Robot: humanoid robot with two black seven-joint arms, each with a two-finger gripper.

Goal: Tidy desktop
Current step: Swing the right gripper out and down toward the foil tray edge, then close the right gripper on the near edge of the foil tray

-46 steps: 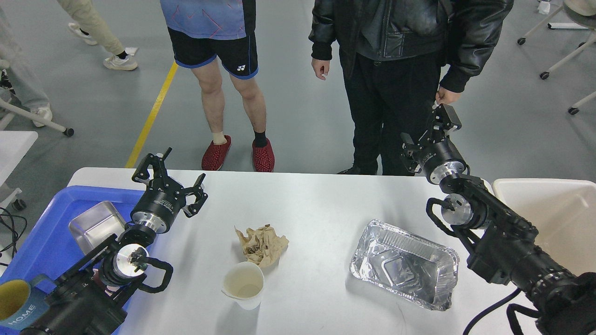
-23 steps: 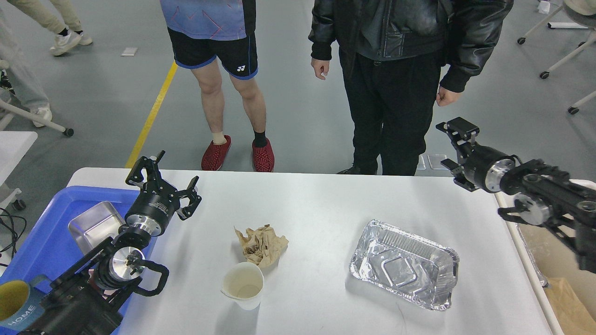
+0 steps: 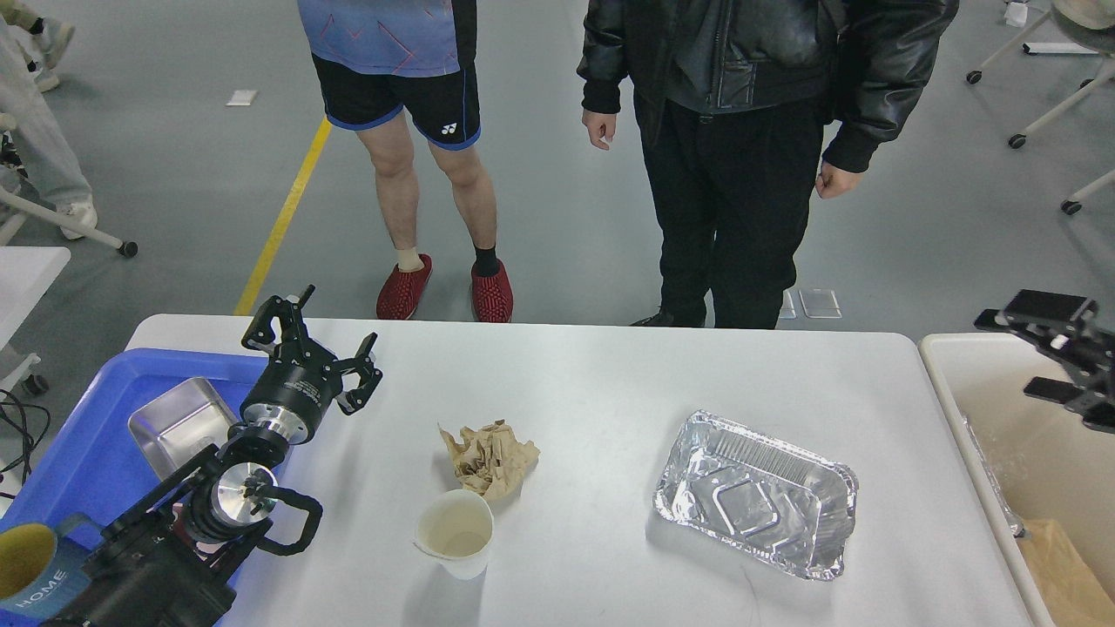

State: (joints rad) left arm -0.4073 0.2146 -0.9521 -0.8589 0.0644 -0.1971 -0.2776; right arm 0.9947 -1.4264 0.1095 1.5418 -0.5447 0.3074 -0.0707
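— Far left? Blue tray (image 3: 96,453) overlapping the left end of the desktop (image 3: 610,374), steel pan (image 3: 179,422) inside it, blue mug (image 3: 30,575) marked HOME at the near corner.

— And the left gripper (image 3: 315,348)? Raised over the tray's right edge, fingers spread wide, gripping nothing.

— Middle of the desktop? Crumpled brown paper (image 3: 489,457), and touching its near side a white paper cup (image 3: 455,531), upright.

— Further right? Empty foil tray (image 3: 756,495), lying flat and slightly askew, well apart from the cup.

— Desktop itself? White, rounded corners, filling the lower middle of the view between tray and bin.

— Right edge? Beige bin (image 3: 1028,435) just beside the desktop, brown paper at its bottom. Right gripper (image 3: 1067,361) above the bin, partly cut off by the frame, fingers apart, holding nothing.

— Behind? Two people (image 3: 723,131) standing at the far side.
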